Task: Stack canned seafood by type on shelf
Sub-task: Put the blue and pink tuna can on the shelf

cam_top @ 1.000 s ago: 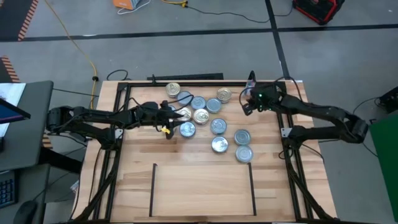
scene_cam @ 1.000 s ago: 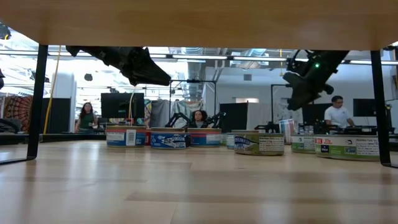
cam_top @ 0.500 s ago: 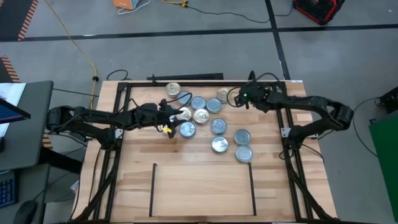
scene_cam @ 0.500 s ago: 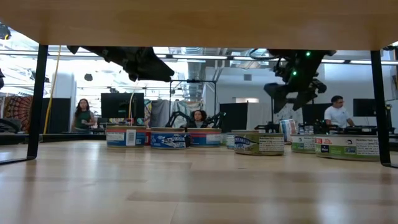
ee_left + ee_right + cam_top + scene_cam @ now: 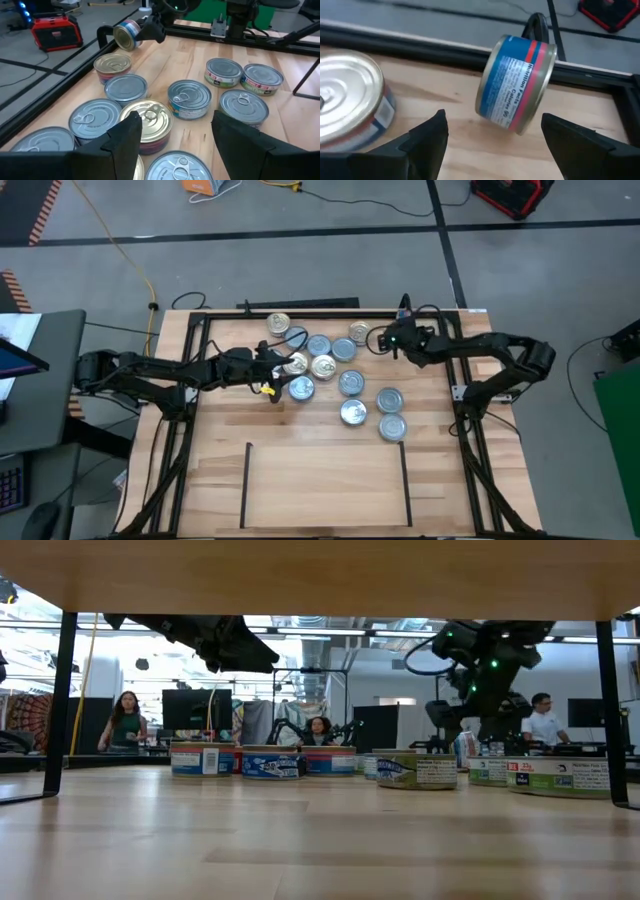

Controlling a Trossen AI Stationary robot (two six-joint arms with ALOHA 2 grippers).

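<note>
Looking first at the right tool (image 5: 492, 135), we see its two fingers spread wide, and between them, a little beyond the tips, a blue and red tin (image 5: 516, 84) tilted up on its edge, gripped by nothing (whether its lower rim touches the desk we cannot tell). In the left wrist view the same tin (image 5: 127, 35) shows at the far rail of the black frame (image 5: 300, 309), just in front of that tool. Beside it in the right wrist view lies a gold-topped tin (image 5: 350, 97) flat on the desk (image 5: 300, 450).

Our left tool (image 5: 172, 142) hangs well above the left part of the cluster, fingers parted to a middling width and holding nothing; right ahead of them sits another gold-topped can (image 5: 146, 119), ringed by silver-topped cans (image 5: 189, 97).

Seen from above, the canned seafood (image 5: 340, 375) lies scattered over the far half of the desk, between the two arms. The shelf (image 5: 325, 485), a patch of planks edged by thin black lines, is at the near edge, with one tin right by its far right corner.

People (image 5: 120, 725) show in the room beyond.
</note>
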